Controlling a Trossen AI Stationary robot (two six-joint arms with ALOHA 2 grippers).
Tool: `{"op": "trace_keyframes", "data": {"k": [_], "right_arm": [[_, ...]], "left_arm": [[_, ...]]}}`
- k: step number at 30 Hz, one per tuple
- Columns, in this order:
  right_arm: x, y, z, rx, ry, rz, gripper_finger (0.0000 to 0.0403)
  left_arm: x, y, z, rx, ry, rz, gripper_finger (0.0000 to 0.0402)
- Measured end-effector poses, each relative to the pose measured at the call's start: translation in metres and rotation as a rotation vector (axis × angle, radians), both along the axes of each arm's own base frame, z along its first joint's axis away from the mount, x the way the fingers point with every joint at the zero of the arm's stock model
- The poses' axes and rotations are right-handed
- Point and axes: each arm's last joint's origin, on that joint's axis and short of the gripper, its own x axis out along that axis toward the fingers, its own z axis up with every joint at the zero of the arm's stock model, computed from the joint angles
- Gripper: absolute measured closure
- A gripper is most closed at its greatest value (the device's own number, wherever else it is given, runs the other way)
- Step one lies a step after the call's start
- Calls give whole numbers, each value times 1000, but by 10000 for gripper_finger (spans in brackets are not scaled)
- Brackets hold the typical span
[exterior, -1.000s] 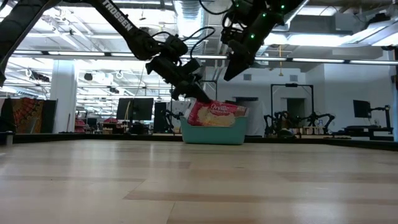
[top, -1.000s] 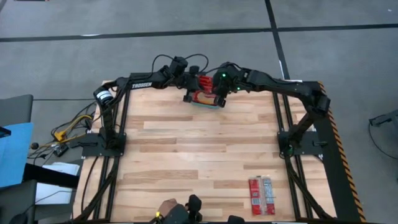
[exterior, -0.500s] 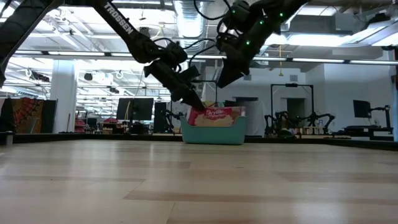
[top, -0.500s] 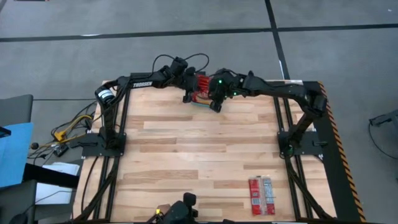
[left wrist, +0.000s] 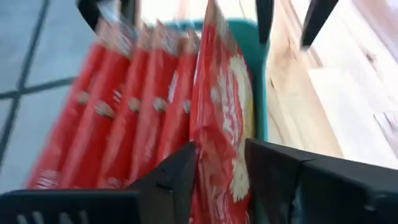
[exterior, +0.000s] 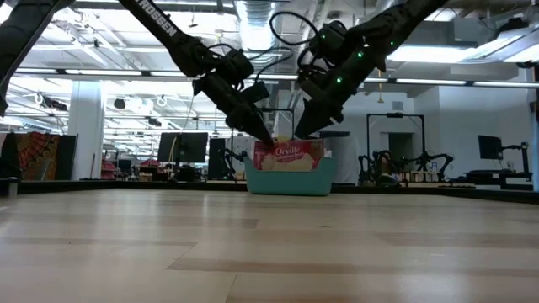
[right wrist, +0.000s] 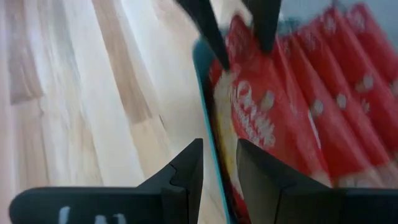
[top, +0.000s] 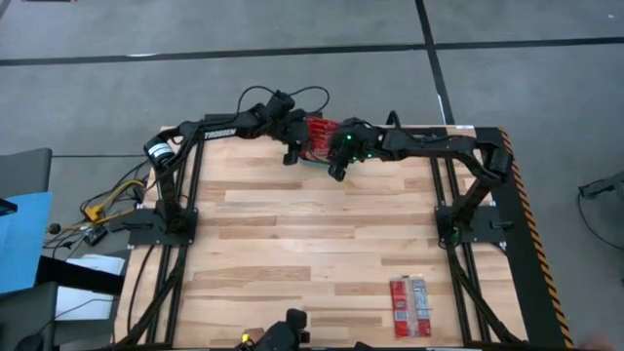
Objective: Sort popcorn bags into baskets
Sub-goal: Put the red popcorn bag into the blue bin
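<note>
Both hands at teal basket, bench 12 o'clock edge. Left hand releasing front popcorn bag, seating it upright against near wall; more bags filed behind. Right hand released, fingers straddling basket rim (steadying it, I guess). Step: stuffing bag in. Next probably: lift clear, fetch last two bags at 5 o'clock.
</note>
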Motion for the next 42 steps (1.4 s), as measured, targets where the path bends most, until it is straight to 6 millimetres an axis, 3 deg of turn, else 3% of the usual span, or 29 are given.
{"op": "trace_keyframes", "data": {"k": [7,15,23,28,38,42], "right_arm": [[0,-2,-14,39,52,-21,282],[5,-4,-34,74,102,-33,282],[-2,-2,-14,42,72,-67,282],[-6,0,-12,41,97,-84,282],[0,47,-3,-39,170,-106,282],[-14,74,-8,-67,156,-126,282]], "left_arm": [[-2,-3,12,24,-30,-3,234],[2,-5,6,11,-27,-25,225],[10,-5,-6,-4,-25,-32,225],[10,-7,6,7,-73,-24,225],[-3,-17,49,-31,-175,-3,225],[-5,-25,54,-118,-177,-35,225]]}}
